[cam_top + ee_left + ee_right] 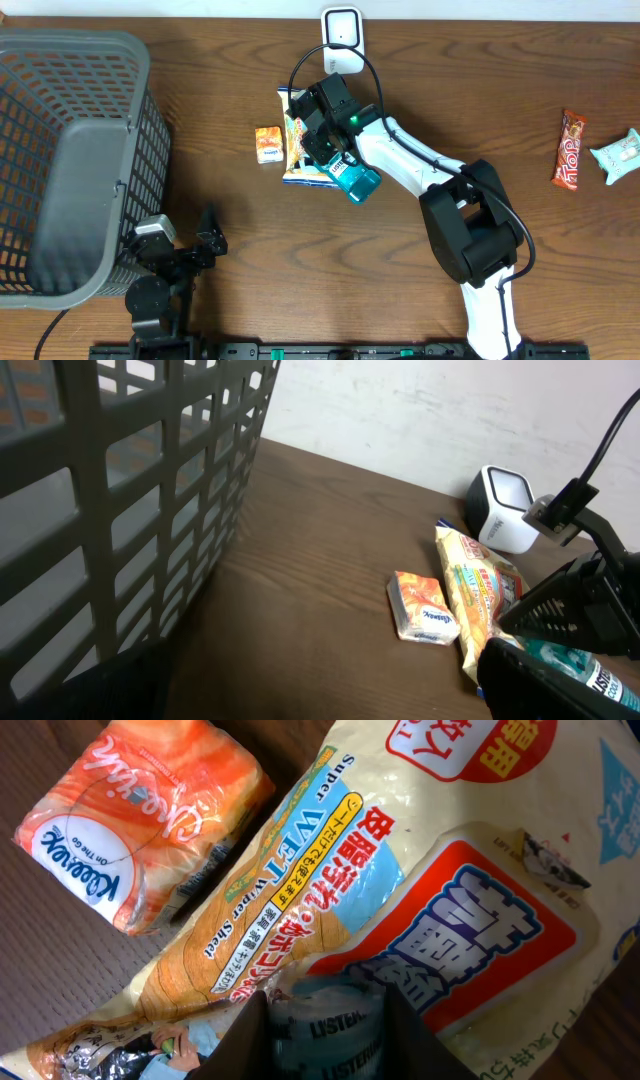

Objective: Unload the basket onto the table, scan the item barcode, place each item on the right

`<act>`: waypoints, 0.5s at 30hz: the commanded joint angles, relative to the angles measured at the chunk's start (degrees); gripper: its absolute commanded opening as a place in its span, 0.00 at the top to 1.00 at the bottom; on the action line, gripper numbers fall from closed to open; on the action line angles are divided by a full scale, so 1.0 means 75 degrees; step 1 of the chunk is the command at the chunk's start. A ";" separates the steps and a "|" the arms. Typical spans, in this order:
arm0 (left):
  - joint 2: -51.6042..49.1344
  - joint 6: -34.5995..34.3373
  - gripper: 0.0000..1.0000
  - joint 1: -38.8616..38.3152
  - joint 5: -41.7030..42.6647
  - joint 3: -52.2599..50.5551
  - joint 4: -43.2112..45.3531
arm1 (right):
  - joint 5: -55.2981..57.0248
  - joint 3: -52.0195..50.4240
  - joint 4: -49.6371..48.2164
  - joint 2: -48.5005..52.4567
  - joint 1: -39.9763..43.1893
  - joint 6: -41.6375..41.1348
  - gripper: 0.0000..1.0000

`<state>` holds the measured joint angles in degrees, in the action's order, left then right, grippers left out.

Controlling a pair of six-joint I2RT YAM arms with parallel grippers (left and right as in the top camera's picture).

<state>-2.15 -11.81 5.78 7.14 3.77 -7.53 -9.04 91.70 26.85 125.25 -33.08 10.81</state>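
Observation:
A teal Listerine bottle [356,183] lies on top of a yellow-orange wet wipes packet [298,150] at the table's back middle. My right gripper [335,160] is down on it. In the right wrist view its dark fingers [238,1035] press both sides of the bottle [325,1020], so my right gripper [325,1045] is shut on it. A white barcode scanner [342,30] stands at the back edge just beyond. My left gripper [205,245] rests open at the front left with nothing between its fingers. No barcode shows on the bottle.
A big grey mesh basket [70,160] fills the left side, close to my left arm. An orange Kleenex pack [268,143] lies left of the wipes packet. At the far right lie a red Top chocolate bar [570,150] and a pale teal packet [618,155].

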 commanded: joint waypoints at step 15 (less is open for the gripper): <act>0.0006 0.0015 0.02 -0.0015 -0.0044 -0.0187 -0.0073 | -0.0705 0.0338 0.2017 -0.1923 0.0758 0.0143 0.99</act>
<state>-2.15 -11.81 5.78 7.14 3.77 -7.53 -12.45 92.92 40.69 113.69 -28.45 11.16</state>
